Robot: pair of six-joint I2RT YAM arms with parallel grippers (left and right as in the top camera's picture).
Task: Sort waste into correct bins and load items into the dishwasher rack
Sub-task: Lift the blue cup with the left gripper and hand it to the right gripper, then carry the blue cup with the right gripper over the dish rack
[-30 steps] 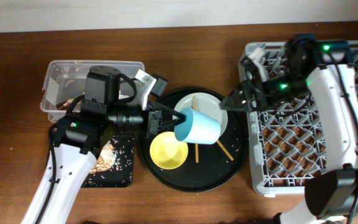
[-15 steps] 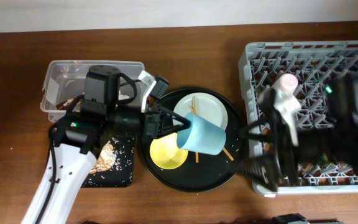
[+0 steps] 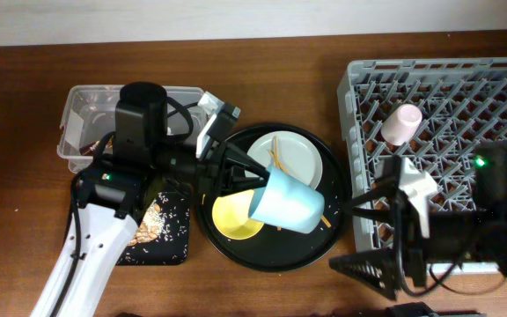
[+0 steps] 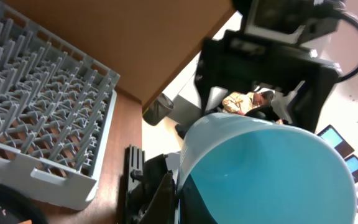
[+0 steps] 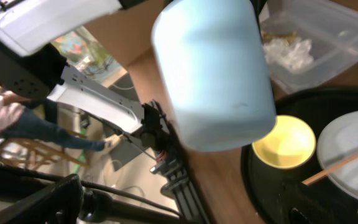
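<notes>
My left gripper is shut on the rim of the small blue cup and holds it tilted above the large round black tray. The cup fills the left wrist view and shows in the right wrist view. The yellow bowl, the pale plate and two chopsticks lie on that tray. The pink cup lies in the grey dishwasher rack. My right gripper is open and empty at the rack's front left corner.
The clear tub at the far left holds white tissue. The shallow black tray in front of it holds the gold-brown wrapper and crumbs. The left arm lies over both bins.
My right arm has swung from the rack's back left down to the front, leaving the pink cup in the rack. My left gripper has carried the blue cup slightly right and toward the front.
</notes>
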